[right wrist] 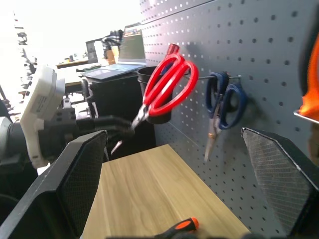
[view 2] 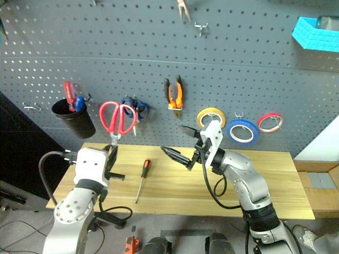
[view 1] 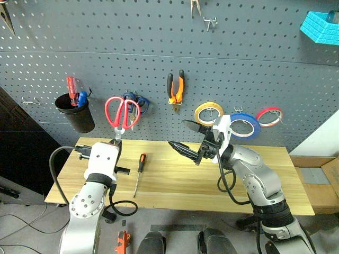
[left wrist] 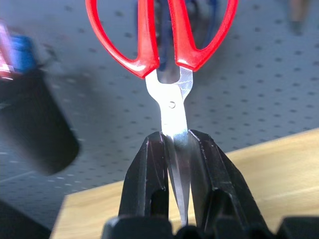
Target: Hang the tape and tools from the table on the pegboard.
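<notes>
Behind the counter [view 1: 275, 180] stands the pegboard [view 1: 132, 47]. Left tool [left wrist: 175, 149] pinches the red scissors [view 1: 122, 114] by the blades, handles raised toward a hook. Right tool [view 1: 186, 136] hangs wide, empty. Screwdriver [view 1: 139, 170] lies mid-counter; blue tape [view 1: 243, 126] and pliers [view 1: 176, 89] already hang.

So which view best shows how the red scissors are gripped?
The left wrist view: the left gripper is shut on the blades of the red scissors, handles up. Both head views show them partly hidden and small in front of the pegboard. The right wrist view shows them side-on.
</notes>
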